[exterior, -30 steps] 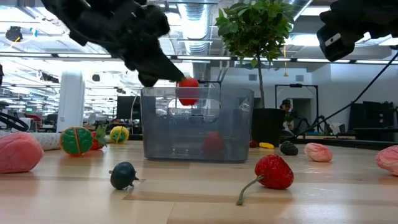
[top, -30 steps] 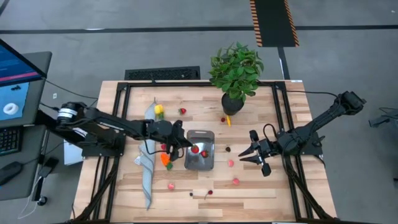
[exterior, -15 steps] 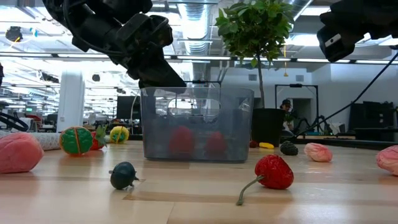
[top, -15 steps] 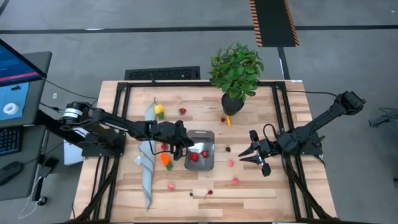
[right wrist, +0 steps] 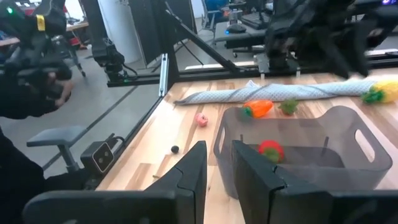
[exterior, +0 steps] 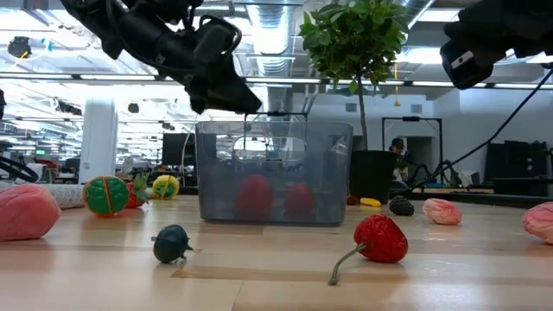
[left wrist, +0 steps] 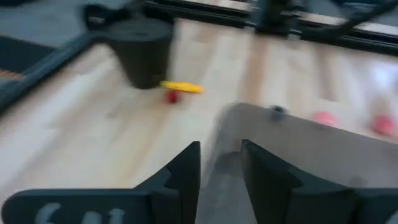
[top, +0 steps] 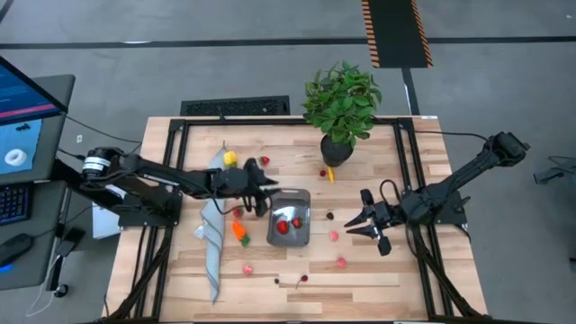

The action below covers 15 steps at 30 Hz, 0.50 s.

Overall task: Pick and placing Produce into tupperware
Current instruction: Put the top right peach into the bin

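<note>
left gripper [top: 261, 192]: fingers nearly together, empty, beside tupperware [top: 290, 217] rim
right gripper [top: 364, 220]: fingers spread, idle
risk: clipping rim, tupperware slides

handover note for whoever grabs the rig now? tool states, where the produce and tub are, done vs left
Left tool: empty, fingers nearly together, above the tub's left rim.
Right tool: open, empty, waiting right of the tub.
Tub: mid-table, holding two red pieces.
Left on the table: carrot and yellow piece by the cloth, a cherry and a dark berry near the front edge, pink pieces beside the right tool, a few more by the plant.
Done: two in. Most still to go.
</note>
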Available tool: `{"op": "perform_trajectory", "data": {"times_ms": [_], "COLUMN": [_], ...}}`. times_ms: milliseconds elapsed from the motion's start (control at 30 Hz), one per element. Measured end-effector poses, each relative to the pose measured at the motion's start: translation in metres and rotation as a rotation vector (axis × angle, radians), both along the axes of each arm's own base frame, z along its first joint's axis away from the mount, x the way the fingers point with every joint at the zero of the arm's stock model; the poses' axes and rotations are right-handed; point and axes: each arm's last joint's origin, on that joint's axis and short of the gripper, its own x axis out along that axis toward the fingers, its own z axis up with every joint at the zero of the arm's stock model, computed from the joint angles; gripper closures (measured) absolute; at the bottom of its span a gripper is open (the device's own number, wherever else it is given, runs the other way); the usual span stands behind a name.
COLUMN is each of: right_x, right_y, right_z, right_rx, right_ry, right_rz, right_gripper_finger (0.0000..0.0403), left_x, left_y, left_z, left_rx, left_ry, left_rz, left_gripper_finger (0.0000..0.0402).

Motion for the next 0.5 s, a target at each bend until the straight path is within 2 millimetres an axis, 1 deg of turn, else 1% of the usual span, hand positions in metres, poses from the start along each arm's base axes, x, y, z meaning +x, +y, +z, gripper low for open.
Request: {"op": "perform_trajectory", "data": {"times_ms": [133, 267, 367, 500], "right_x": [0.002, 0.004, 0.004, 0.005], "right_y": [0.001, 0.000, -0.001, -0.002], "right_z": [-0.004, -0.002, -0.001, 0.000], "right_rx": [-0.004, 0.020, 0.043, 0.019], "right_ry": [0.017, -0.002, -0.011, -0.020], "right_rz": [-0.004, -0.069, -0.089, -0.090], "right_gripper_finger": [0.0305, 0.0305, 0.0305, 0.0305], "left_x": [-0.009, -0.019, -0.029, -0.044], "left_y": [0.008, 0.012, 0.013, 0.014], "left_z": [0.005, 0.013, 0.024, 0.043], "left_rx": [0.017, 0.057, 0.099, 0.119], "left_ry": [0.038, 0.052, 0.045, -0.011], "left_rz": [0.081, 0.151, 0.208, 0.231], "left_gripper_finger": [0.0258, 0.0216, 0.0192, 0.0177]}}
